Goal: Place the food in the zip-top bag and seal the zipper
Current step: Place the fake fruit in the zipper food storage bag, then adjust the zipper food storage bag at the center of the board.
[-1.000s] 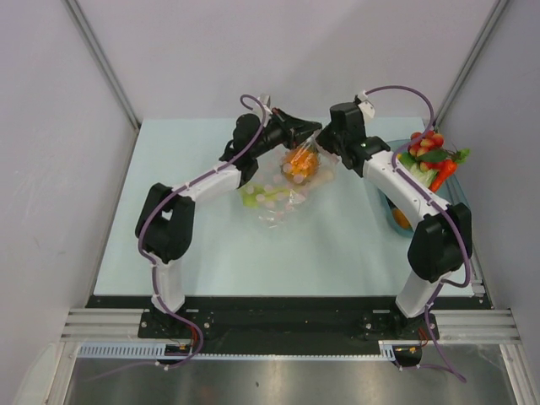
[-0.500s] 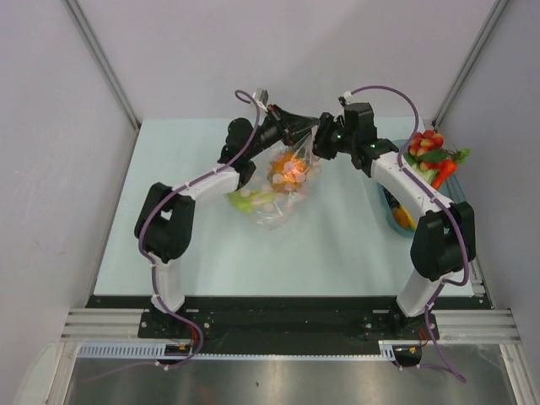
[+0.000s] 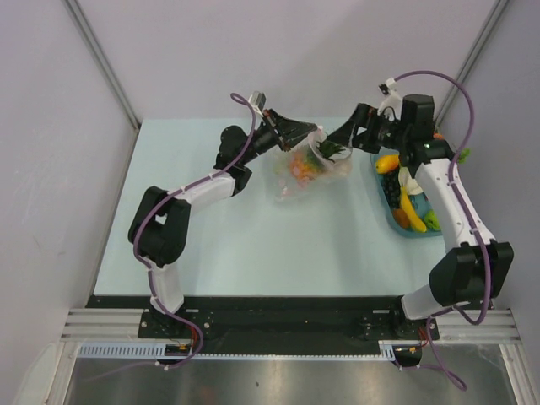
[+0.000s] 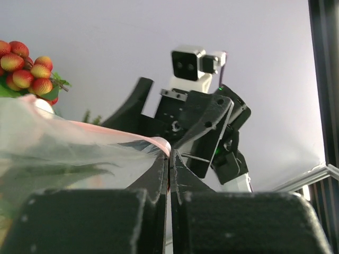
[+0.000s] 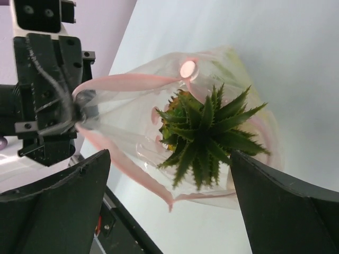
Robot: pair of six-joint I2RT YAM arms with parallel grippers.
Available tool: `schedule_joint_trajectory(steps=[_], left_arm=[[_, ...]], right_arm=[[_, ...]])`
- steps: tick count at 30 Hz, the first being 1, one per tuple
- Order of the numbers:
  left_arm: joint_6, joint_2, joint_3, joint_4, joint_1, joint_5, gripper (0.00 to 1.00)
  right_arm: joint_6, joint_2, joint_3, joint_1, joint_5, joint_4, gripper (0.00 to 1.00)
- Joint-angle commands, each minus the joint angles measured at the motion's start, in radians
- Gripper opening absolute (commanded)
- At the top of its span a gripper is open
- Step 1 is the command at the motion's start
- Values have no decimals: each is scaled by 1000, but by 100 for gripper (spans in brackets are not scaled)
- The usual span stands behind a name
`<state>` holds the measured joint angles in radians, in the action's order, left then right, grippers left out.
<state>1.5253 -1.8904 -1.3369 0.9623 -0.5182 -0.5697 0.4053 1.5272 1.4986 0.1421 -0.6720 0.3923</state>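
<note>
Your clear crinkly zip-top bag (image 3: 308,169) hangs from the left pincer above the pale tabletop (image 3: 211,245), its pink-red mouth strip (image 5: 127,82) gaping around a spiky green leafy toy (image 5: 204,135). The left pincer (image 4: 168,159) is pinched tight on that strip. The right pincer (image 5: 169,159) stands wide apart just above the green toy, gripping nothing.

bag (image 3: 305,175) mid-table, far side | stalks (image 3: 329,150) in bag mouth | bowl (image 3: 413,234) right of bag

Bright, even, diffuse light; soft shadows; wrist views' near foreground blurred; overhead sharp.
</note>
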Motion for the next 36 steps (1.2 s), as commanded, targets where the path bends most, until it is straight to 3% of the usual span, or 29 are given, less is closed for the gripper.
schedule_joint_trajectory(steps=[1,3,4,7,11,18,24,31,36], left_arm=[[-17,51,-13,78,-3,-18,0],[-25,50,-16,69,-5,-24,0],[-27,51,-15,62,-5,-24,0],[-31,53,-13,24,-6,-32,0],[-42,60,-11,7,-6,-36,0],[-47,83,24,-2,-8,-36,0],[-53,100,38,-14,-8,-41,0],[-48,96,50,-25,-14,-41,0],[-42,93,42,-17,-16,-44,0]], right_arm=[[-75,-111,-50,-48,-12,124,95],[-76,-124,-61,-85,-9,128,89],[-77,-125,-69,-93,-2,126,78],[-88,-108,-75,-98,54,125,65],[-102,-52,-81,-85,77,174,57],[-155,-58,-155,-55,21,240,54],[-93,-19,-159,-70,26,132,53],[-85,1,-161,-76,69,145,50],[-31,30,-161,-96,37,77,53]])
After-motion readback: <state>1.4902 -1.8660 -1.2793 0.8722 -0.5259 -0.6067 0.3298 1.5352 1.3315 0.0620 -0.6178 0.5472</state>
